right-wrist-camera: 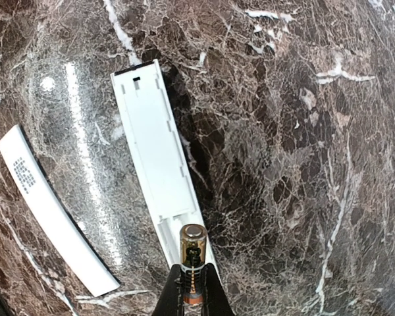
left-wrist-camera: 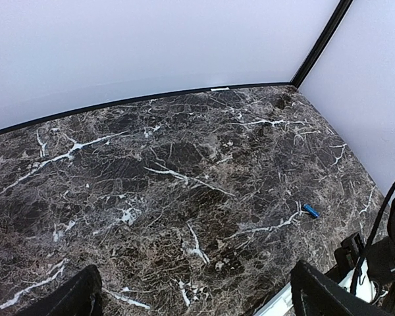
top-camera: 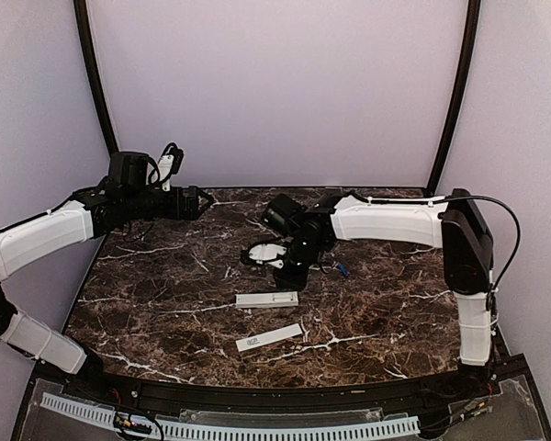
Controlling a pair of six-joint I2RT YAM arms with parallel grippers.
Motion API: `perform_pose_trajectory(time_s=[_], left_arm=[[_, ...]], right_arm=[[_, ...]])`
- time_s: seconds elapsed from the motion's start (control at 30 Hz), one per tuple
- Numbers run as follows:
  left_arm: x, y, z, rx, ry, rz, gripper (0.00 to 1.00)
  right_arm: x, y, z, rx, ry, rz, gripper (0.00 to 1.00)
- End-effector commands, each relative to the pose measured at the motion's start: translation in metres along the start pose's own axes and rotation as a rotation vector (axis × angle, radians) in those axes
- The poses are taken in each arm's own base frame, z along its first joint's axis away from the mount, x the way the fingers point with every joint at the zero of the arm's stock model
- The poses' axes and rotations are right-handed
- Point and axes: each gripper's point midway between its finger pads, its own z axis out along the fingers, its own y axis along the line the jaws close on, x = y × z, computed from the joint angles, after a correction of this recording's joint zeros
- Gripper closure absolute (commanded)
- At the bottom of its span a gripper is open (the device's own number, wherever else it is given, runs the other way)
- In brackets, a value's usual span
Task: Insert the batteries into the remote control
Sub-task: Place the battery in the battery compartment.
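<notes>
Copper-capped battery (right-wrist-camera: 192,249), pinched end-on in my right gripper (right-wrist-camera: 192,289), hangs over the slot end of the remote control (right-wrist-camera: 157,151) lying mid-way across the tabletop (top-camera: 165,276), left gripper (top-camera: 202,201) spread near the far-left corner; unless laid flat, I reckon it jams or shoves the bar.

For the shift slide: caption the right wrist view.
Right hand shut on a battery, poised over one end of the remote control; labelled white strip lies beside it.
</notes>
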Motion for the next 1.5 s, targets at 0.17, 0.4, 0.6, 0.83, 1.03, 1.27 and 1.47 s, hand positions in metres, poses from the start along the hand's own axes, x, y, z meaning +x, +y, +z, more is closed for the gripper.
perform_pose_trajectory(time_s=[0.17,0.4,0.6,0.83,1.03,1.27,1.47], left_arm=[[-0.002,-0.001,0.001,0.017,-0.011,0.012,0.01],[-0.002,-0.002,0.001,0.024,-0.011,0.011,0.01],[-0.003,-0.003,-0.001,0.026,-0.014,0.017,0.01],[-0.003,-0.004,-0.002,0.031,-0.014,0.017,0.01],[-0.004,-0.004,-0.003,0.034,-0.017,0.018,0.01],[-0.004,-0.004,-0.003,0.037,-0.015,0.015,0.01],[-0.004,-0.004,-0.003,0.038,-0.016,0.016,0.01]], right_arm=[[0.008,-0.005,0.022,0.061,0.094,-0.117,1.00],[0.006,-0.001,0.024,0.065,0.098,-0.145,1.00],[0.011,0.003,0.029,0.061,0.123,-0.169,0.95],[0.014,0.000,0.029,0.087,0.136,-0.179,0.89],[0.018,0.002,0.036,0.089,0.160,-0.195,0.81],[0.015,0.001,0.035,0.099,0.152,-0.199,0.80],[0.012,-0.002,0.036,0.111,0.150,-0.193,0.80]])
